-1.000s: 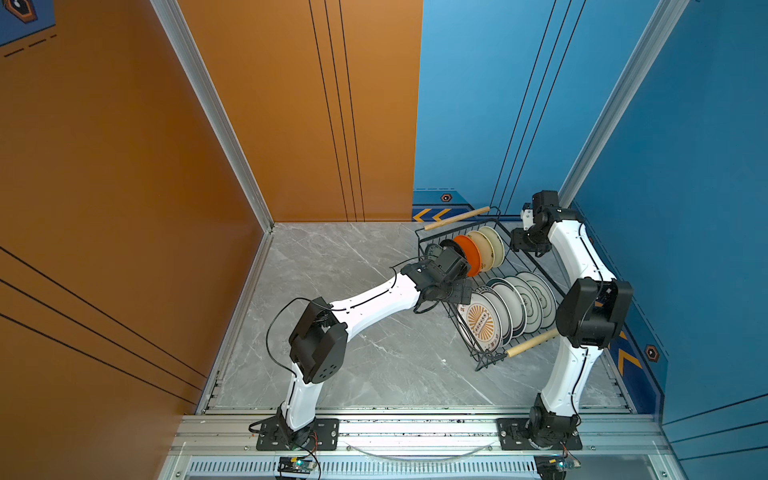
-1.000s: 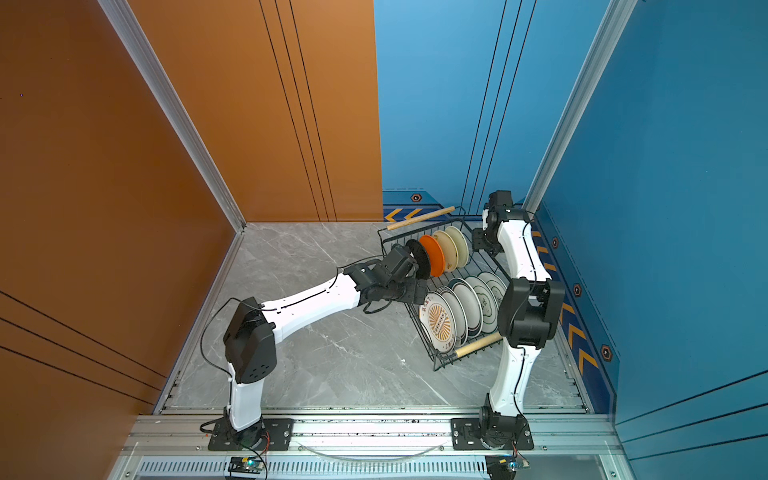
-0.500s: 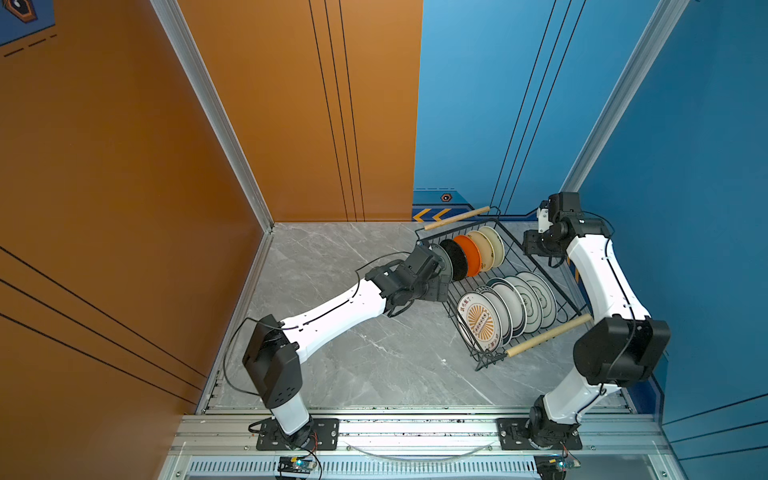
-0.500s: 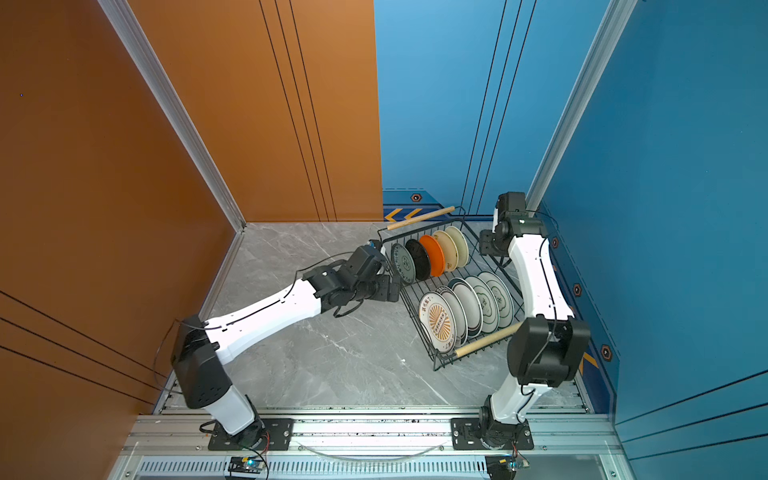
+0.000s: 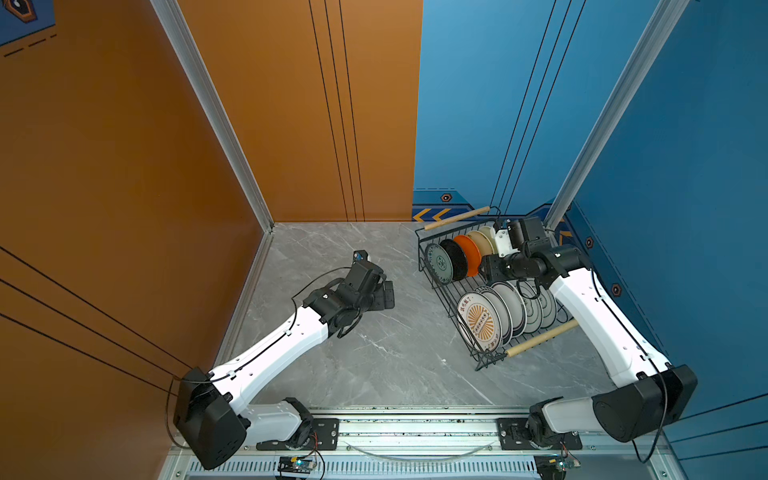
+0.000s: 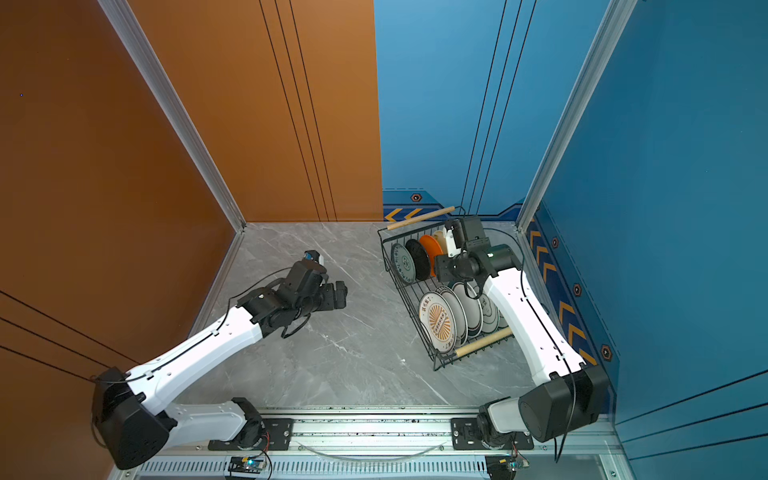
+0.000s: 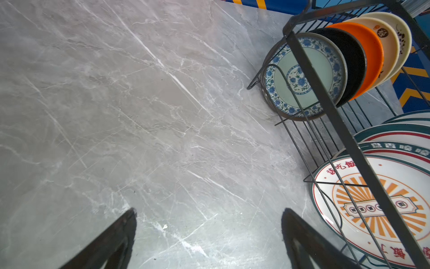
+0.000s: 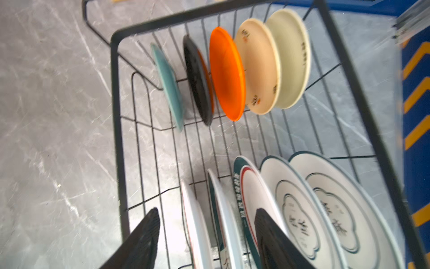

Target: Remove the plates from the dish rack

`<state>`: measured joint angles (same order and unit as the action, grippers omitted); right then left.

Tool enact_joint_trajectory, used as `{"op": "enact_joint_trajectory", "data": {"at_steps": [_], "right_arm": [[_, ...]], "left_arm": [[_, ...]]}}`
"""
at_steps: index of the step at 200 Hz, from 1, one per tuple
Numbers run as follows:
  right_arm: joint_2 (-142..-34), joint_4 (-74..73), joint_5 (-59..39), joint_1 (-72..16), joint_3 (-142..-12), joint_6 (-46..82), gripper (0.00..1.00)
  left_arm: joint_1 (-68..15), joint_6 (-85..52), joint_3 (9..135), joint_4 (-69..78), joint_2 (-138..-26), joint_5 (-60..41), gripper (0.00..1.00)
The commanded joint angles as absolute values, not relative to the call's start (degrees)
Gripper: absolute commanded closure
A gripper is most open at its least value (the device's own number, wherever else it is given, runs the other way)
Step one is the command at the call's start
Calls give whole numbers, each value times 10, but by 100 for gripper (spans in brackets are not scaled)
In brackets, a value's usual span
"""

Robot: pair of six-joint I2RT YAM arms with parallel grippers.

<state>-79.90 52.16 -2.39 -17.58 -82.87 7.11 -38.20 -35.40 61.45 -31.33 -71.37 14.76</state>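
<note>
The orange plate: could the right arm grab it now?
Probably yes: the right gripper hangs open over the rack, and the orange plate stands with its rim exposed, though the black plate sits close.

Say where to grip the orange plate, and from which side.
Best the top rim of the orange plate, from above, one finger on each face. It stands on edge in the dish rack, between a black plate and a cream plate, so only its upper edge looks free.
</note>
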Motion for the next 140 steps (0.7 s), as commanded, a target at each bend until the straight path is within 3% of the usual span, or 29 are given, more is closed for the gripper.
{"op": "enact_joint_trajectory", "data": {"at_steps": [1,43,140], "right_arm": [[-777,542,-25,-202,-799,89,39],[-745,546,-7,-221,-740,105,46],[-682,544,14,-236,-642,130,52]], "left_arm": [[-379,-363,594,-330,-684,164,2],[-377,-377,542,-329,-651,168,2],[-388,-382,531,-328,-644,175,2]]}}
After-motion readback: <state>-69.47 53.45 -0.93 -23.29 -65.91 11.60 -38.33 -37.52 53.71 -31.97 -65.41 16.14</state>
